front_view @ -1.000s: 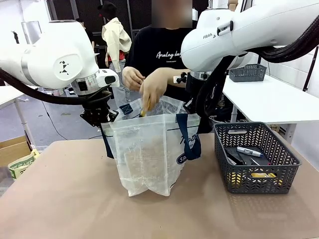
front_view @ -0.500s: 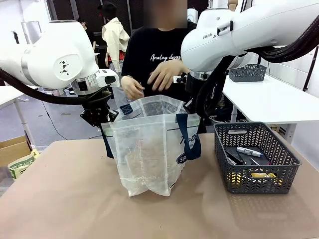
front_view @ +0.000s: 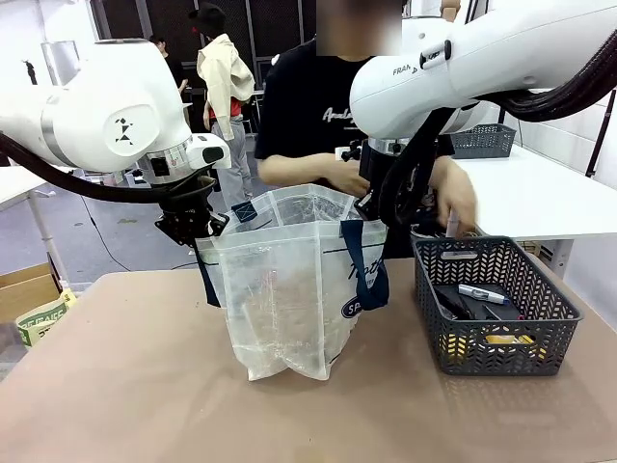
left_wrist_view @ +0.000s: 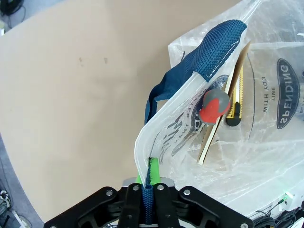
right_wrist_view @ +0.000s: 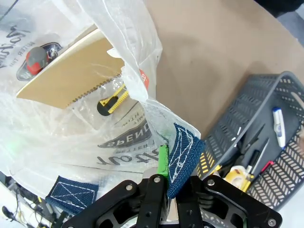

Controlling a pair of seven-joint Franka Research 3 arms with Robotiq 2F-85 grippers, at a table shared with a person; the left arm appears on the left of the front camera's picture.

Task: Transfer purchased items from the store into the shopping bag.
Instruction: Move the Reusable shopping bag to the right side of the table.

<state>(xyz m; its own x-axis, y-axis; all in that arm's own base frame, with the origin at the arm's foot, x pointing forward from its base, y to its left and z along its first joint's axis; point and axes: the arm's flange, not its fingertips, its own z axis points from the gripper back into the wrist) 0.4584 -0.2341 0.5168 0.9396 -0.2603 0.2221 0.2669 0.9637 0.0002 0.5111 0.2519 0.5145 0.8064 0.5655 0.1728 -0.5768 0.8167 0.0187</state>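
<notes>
Since a second ago the person's hand (front_view: 455, 198) has gone from the tall frosted-plastic tote (front_view: 289, 289) mid-table to the dark grey openwork basket (front_view: 564, 309). Our left gripper (left_wrist_view: 148, 178) and right gripper (right_wrist_view: 167, 173) clamp the tote's navy straps (left_wrist_view: 209, 52).

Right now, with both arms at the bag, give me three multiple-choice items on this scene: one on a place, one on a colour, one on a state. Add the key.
1. In the front view, where does the grey basket stand relative to the shopping bag?
A. on the robot's right of it
B. on the robot's left of it
C. inside it

2. What colour are the bag's strap handles?
A. red
B. navy blue
C. yellow

3. How is the left gripper?
A. open, holding nothing
B. shut on scissors
C. shut on the bag's strap and rim

Key:
1 A: the basket sits at picture right of the bag.
2 B: the left wrist view shows navy webbing.
3 C: its jaws clamp the strap and the plastic rim together.
</notes>
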